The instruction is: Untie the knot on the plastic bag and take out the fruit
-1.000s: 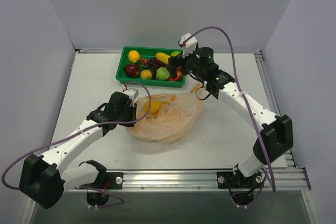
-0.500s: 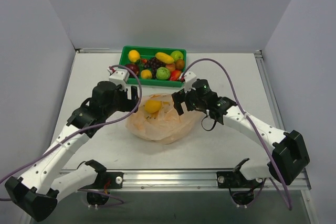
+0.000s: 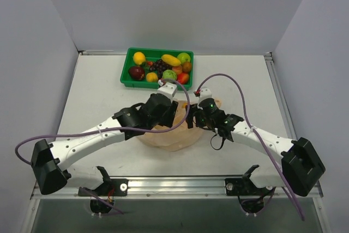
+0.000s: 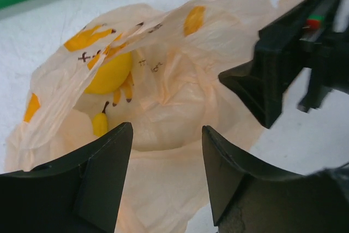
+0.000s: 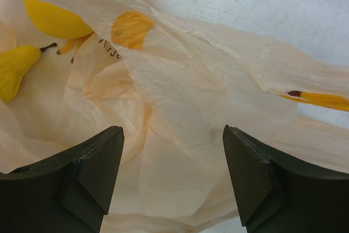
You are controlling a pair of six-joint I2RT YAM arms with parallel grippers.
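One plastic bag (image 4: 180, 96) lies just beneath left claw (image 4: 166, 132) and right claw (image 5: 172, 133).

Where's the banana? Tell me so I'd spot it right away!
Find the green tray at the far end of the table. The banana lies along its back edge. It's the only long yellow fruit; the other yellow ones are round.

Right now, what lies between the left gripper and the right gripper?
Only the plastic bag: its crumpled peach film fills the gap between the left gripper and the right gripper, as the left wrist view shows.
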